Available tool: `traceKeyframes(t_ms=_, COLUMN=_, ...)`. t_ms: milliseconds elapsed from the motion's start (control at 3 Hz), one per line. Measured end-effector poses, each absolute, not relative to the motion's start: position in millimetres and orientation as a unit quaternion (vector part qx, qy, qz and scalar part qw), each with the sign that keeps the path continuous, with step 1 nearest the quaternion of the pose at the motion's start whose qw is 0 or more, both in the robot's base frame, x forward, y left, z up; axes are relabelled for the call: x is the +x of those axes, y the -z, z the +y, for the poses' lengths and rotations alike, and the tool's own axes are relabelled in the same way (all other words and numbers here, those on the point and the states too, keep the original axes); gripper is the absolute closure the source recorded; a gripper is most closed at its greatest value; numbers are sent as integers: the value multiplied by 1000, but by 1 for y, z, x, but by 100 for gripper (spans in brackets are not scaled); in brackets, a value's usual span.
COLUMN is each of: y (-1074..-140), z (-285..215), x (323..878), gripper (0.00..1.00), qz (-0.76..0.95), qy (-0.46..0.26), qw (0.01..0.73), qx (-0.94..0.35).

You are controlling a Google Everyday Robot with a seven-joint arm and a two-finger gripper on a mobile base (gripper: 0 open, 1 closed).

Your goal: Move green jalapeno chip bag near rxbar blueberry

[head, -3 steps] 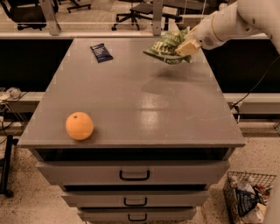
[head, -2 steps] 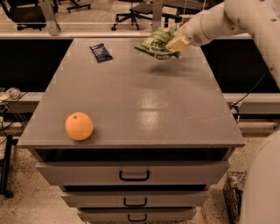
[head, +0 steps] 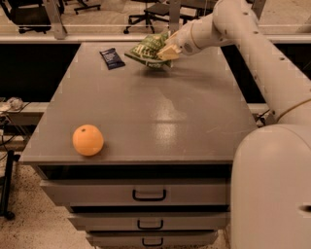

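The green jalapeno chip bag (head: 147, 51) is a crinkly green foil bag held just above the far part of the grey tabletop. My gripper (head: 166, 51) is shut on its right end, reaching in from the right on a long white arm. The rxbar blueberry (head: 112, 58) is a small dark navy wrapper lying flat near the table's far left, a short way left of the bag. The bag and the bar are apart.
A round orange (head: 88, 140) sits near the table's front left edge. The grey table (head: 160, 121) has drawers below its front. My white upper arm is at the right. Office chairs (head: 150, 12) stand behind the table.
My gripper has carried the chip bag to the left, from the far right of the table toward the rxbar. The orange and the bar have not moved.
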State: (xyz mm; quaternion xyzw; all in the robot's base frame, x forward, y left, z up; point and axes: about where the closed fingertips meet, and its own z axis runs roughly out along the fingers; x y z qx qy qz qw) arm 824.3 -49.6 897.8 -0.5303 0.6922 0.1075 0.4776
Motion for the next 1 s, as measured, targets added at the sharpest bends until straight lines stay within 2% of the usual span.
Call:
traceKeyframes(t_ms=667, y=-883, z=-20, x=870, gripper=100, qz=688, qy=-90, qw=497, qx=-521)
traceKeyframes(t_ms=1000, y=-881, z=-20, x=885, gripper=84, qz=692, qy=-75, qw=499, qx=-517)
